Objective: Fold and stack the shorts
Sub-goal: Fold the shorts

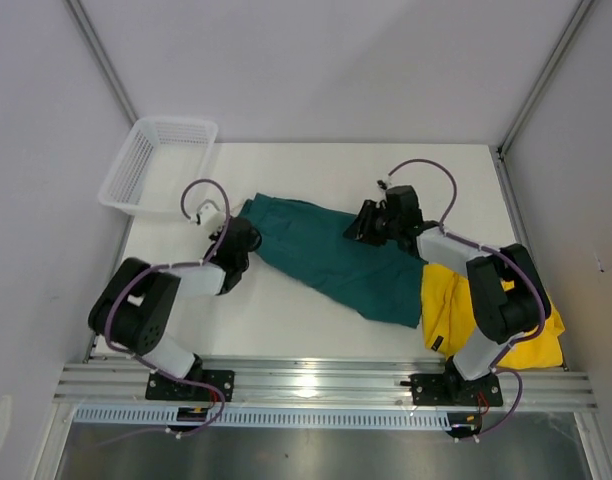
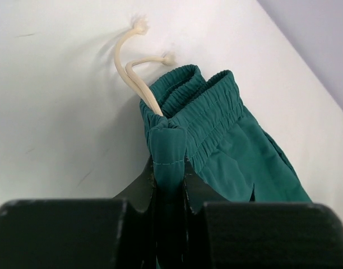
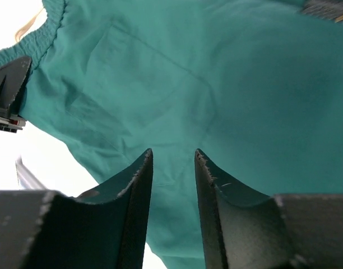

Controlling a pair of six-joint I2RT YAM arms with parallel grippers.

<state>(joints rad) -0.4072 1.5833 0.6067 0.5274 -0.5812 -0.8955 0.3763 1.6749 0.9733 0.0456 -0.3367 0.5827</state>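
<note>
Left hand (image 2: 170,175) is clamped on the waistband corner of the teal shorts (image 1: 336,262), which lie on the tabletop (image 1: 286,312) with their long axis running 10 to 4 o'clock. Right hand (image 1: 371,225) hovers over their 1 o'clock edge, jaws partly apart, empty. Yellow shorts (image 1: 438,300) lie at 4 o'clock.

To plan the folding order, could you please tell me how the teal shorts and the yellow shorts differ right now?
The teal shorts lie spread across the middle of the table; the yellow shorts sit bunched at its near right corner. The left gripper pinches the teal waistband; nothing grips the yellow pair. Both lie on the table, not stacked.
</note>
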